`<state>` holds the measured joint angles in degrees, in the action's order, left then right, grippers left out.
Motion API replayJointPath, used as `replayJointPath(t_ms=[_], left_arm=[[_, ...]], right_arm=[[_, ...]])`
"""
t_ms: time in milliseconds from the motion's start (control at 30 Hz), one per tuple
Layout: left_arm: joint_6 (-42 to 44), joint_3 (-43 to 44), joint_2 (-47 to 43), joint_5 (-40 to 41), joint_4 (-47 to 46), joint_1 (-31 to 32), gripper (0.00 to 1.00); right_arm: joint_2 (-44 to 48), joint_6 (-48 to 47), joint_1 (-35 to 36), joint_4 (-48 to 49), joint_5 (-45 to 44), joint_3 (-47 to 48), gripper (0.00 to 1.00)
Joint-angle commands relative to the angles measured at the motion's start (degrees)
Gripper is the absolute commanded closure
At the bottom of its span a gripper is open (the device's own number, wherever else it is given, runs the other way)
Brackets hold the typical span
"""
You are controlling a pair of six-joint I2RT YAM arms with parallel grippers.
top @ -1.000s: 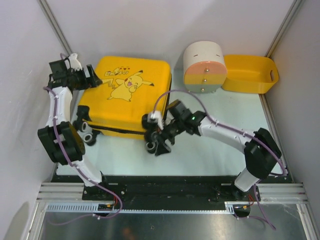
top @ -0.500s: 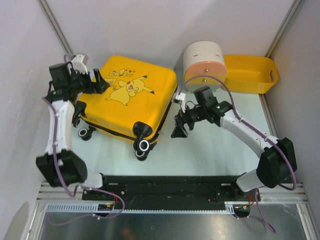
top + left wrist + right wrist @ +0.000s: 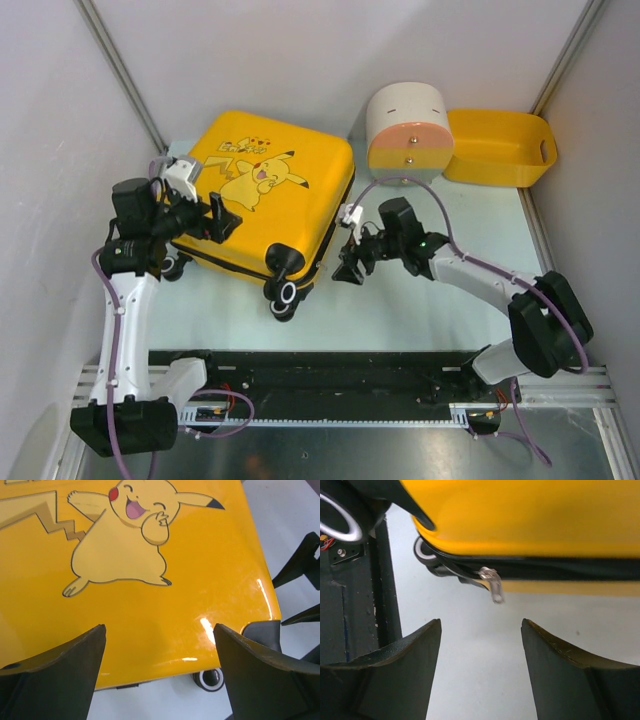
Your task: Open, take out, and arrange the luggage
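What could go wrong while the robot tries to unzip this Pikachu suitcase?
The zipper pull is small and dangles free ahead of the open right gripper; the grasp may miss it.
The Pikachu suitcase lies unheld, with the left gripper open over its lid; tugging the pull may drag it.
The opened lid may hit the round box nearby.

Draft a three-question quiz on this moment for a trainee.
1. True or false: the suitcase lies closed, cartoon side up.
2. What dangles just ahead of the right claw in its wrist view? A) a zipper pull B) a luggage tag C) a key
3. Fill in: the round box stands between the suitcase and the yellow ____.
Key: 1 true; 2 A; 3 basket.
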<state>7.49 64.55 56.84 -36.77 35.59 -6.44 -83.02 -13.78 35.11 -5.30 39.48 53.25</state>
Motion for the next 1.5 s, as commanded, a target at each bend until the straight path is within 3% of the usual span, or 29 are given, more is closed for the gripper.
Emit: replayJointPath(t_ms=[0, 100, 267, 600, 733, 1467], left_arm=[[1.48, -1.10, -2.61, -1.63, 2.11, 0.64, 0.07], [0.69, -1.45, -3.31, -1.72, 2.20, 0.64, 0.07], [0.51, -1.36, -3.66, -2.77, 2.29, 0.72, 0.07], [0.25, -0.83, -3.23, -5.85, 2.20, 0.64, 0.07], [0.16, -0.40, -2.44, -6.55, 2.20, 0.72, 0.07], [-0.28, -0.83, -2.70, -7.52, 2.20, 1.16, 0.08]], right_arm=[[-2.05, -1.34, 4.34, 12.05, -3.42, -1.13, 0.29], [-3.63, 0.51, 7.07, 15.83, -7.92, -2.10, 0.29], [-6.18, 1.30, 7.87, 19.53, -5.30, -2.54, 0.30], [-9.61, 0.25, 0.58, 17.52, 14.80, -2.54, 0.32], [-11.01, 2.17, 0.22, 19.88, 18.60, -2.63, 0.36], [-18.75, 13.52, 0.04, 32.10, 19.84, -0.17, 0.41]])
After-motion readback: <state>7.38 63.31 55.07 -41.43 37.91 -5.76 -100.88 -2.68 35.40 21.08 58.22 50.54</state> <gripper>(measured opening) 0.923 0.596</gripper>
